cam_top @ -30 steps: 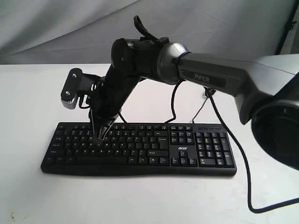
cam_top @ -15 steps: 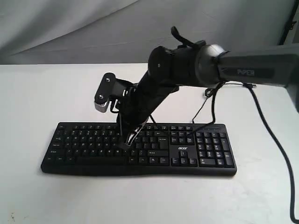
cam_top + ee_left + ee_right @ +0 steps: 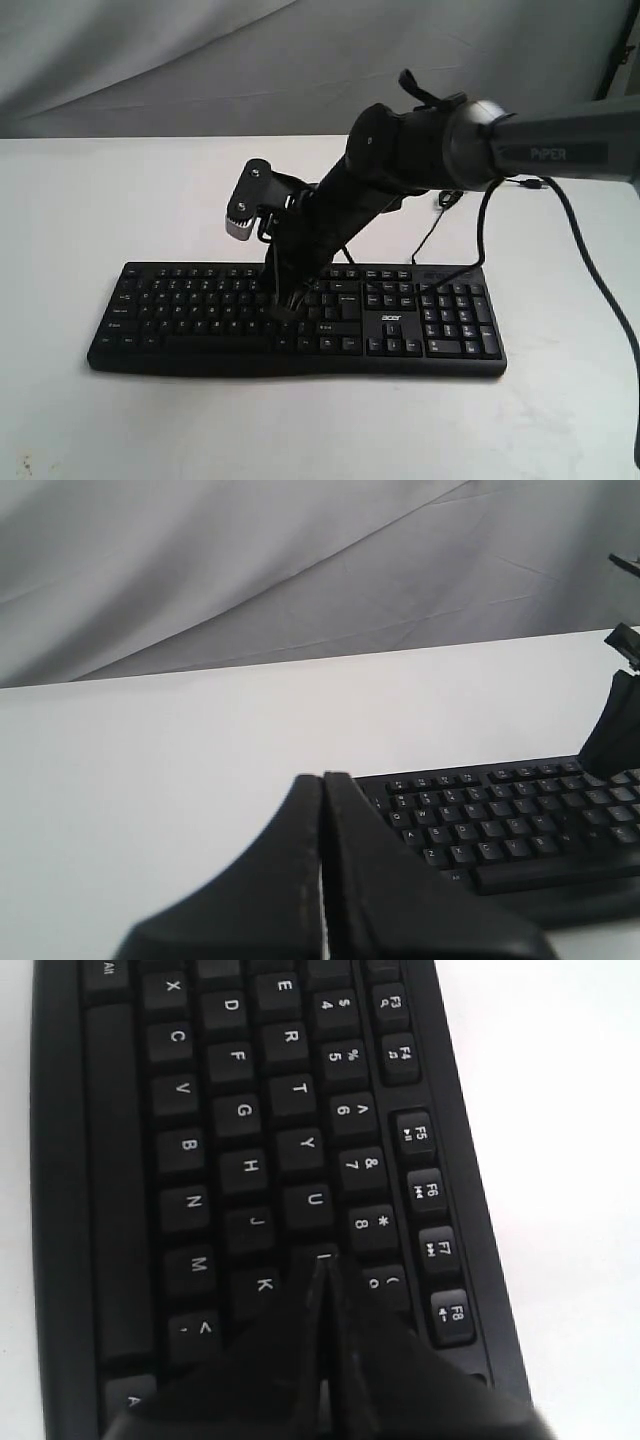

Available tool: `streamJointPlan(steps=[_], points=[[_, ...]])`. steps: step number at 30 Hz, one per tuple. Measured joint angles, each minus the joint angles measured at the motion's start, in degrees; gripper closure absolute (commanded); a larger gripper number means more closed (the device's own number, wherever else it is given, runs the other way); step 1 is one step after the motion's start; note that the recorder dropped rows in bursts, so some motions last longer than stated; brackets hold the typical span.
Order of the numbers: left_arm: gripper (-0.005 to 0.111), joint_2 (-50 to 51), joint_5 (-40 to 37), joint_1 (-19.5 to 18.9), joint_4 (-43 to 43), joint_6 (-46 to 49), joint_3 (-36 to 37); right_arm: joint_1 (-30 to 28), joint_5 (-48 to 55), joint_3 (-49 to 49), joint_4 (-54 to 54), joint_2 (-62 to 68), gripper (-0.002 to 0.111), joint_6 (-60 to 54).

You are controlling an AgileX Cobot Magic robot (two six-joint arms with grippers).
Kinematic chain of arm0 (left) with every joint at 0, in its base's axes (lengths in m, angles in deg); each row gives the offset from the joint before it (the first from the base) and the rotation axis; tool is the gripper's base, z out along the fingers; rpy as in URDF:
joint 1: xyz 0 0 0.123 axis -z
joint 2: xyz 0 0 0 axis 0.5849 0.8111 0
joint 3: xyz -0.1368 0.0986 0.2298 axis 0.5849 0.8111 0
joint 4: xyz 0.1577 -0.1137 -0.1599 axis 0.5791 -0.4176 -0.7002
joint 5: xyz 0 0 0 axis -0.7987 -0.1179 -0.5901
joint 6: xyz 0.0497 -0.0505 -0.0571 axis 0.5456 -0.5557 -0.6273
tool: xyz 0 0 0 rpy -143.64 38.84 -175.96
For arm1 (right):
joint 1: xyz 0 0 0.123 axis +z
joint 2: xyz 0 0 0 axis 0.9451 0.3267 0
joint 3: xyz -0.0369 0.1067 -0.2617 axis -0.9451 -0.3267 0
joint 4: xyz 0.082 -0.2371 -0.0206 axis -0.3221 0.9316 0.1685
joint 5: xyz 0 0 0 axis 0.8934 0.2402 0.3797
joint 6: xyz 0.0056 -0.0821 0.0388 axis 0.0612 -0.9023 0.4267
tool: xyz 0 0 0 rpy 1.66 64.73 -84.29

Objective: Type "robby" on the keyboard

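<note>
The black keyboard (image 3: 300, 320) with white legends and an acer logo lies across the white table. My right gripper (image 3: 288, 312) reaches in from the right, shut and empty, its tips down on the letter keys near the middle. In the right wrist view the shut tips (image 3: 322, 1265) sit at the I key, beside K and the 9 key on the keyboard (image 3: 240, 1140). My left gripper (image 3: 323, 780) is shut and empty, held off the keyboard's (image 3: 500, 825) left end; it does not show in the exterior view.
The thin black USB cable (image 3: 440, 225) runs back from the keyboard's far edge. A thicker arm cable (image 3: 600, 300) loops down at the right. Grey cloth (image 3: 200, 60) hangs behind the white table (image 3: 100, 200).
My right gripper has travelled rightward along the letter rows, from the left part of the keys to near the middle, staying shut and low over the keys.
</note>
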Motion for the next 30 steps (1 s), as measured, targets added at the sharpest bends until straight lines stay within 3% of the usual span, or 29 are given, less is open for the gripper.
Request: streamJointPlan(steps=[30], points=[[0.107,0.0,0.0,0.0,0.0,0.0,0.0,-0.51,-0.88,0.0,-1.25,2.25,0.108,-2.51]])
